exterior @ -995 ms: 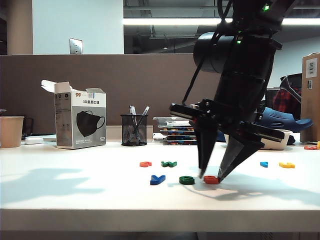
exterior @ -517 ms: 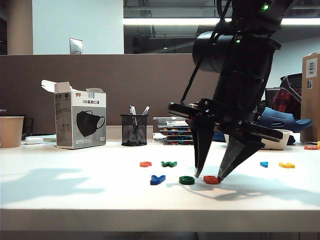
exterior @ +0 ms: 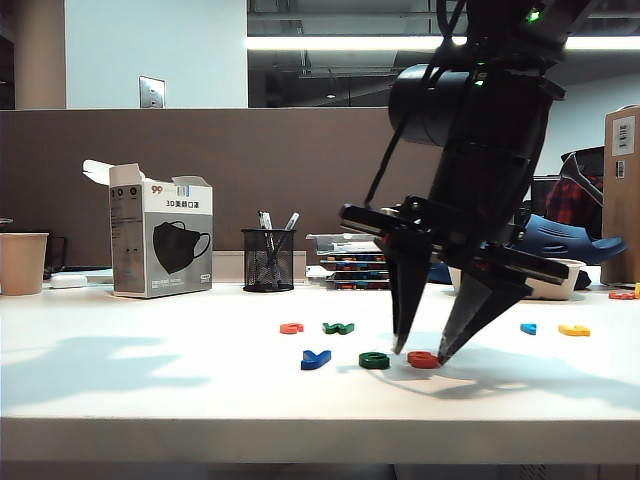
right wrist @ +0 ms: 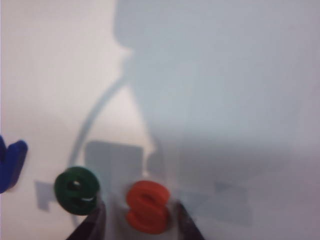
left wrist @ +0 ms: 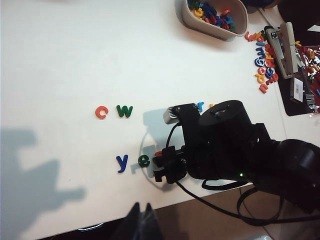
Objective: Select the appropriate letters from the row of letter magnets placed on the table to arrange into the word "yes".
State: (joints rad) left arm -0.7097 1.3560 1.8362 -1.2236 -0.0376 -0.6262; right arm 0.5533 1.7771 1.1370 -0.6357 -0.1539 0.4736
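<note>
The dark blue "y" [exterior: 316, 359], green "e" [exterior: 374, 360] and red "s" [exterior: 423, 359] lie side by side on the white table [exterior: 150, 390], near its front. My right gripper [exterior: 420, 350] points down over the "s", open, one finger on each side. In the right wrist view the "s" [right wrist: 147, 206] lies between the fingertips [right wrist: 97, 220] with a gap on both sides, next to the "e" [right wrist: 76, 188] and "y" [right wrist: 11, 162]. Behind them lie an orange-red letter [exterior: 291, 327], the dark green "w" [exterior: 338, 327], a light blue letter [exterior: 528, 328] and a yellow one [exterior: 573, 330]. My left gripper [left wrist: 142, 220] is shut, above the table's front edge.
A mask box [exterior: 160, 240], a mesh pen cup [exterior: 268, 260] and a paper cup [exterior: 22, 262] stand along the back. A beige bin [left wrist: 190, 17] of spare letters and several loose letters [left wrist: 262, 65] sit at the far right.
The right gripper's fingers have spread slightly wider around the red "s", which lies still on the table. The other letters have not moved.
</note>
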